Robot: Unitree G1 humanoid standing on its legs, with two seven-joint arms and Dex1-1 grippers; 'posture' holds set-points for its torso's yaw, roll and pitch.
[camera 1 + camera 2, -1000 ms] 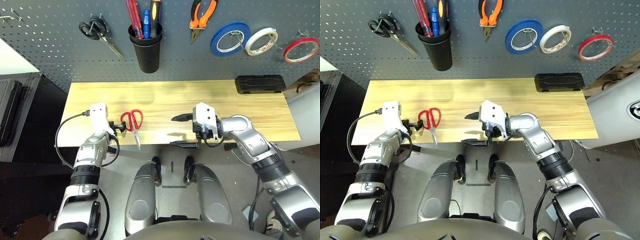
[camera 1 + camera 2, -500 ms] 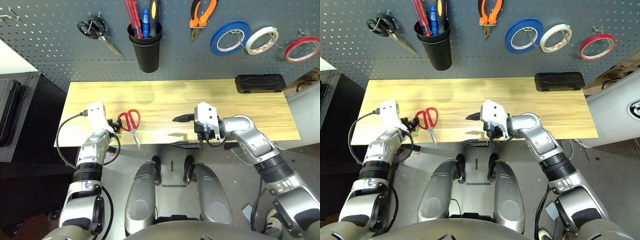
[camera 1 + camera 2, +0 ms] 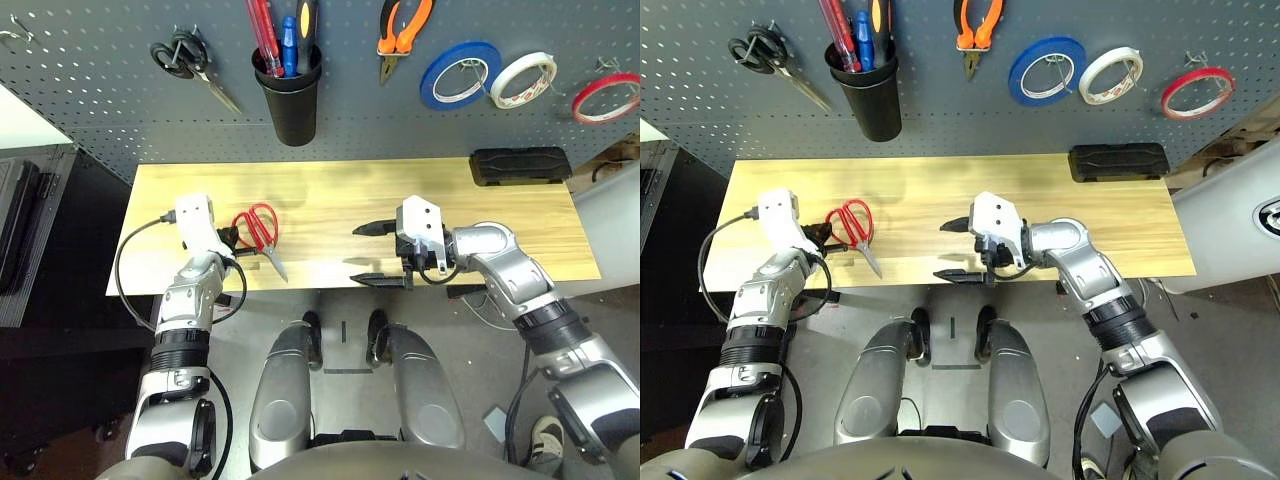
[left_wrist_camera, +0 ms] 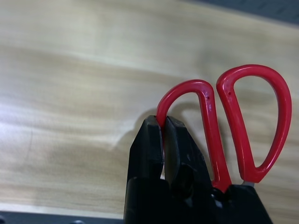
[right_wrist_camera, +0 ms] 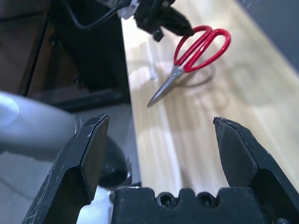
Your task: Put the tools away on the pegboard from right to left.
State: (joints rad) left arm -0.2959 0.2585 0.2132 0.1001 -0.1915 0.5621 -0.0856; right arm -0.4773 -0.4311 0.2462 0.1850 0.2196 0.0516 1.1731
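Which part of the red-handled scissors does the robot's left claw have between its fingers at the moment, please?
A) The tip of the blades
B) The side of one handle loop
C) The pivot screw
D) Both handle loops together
B: the left claw is closed on the side of one red loop of the red-handled scissors, while the other loop stands free beside it.

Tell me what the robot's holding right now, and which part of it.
The left jaws hold the red-handled scissors by the outer side of one handle loop. The right jaws stand open with nothing between them.
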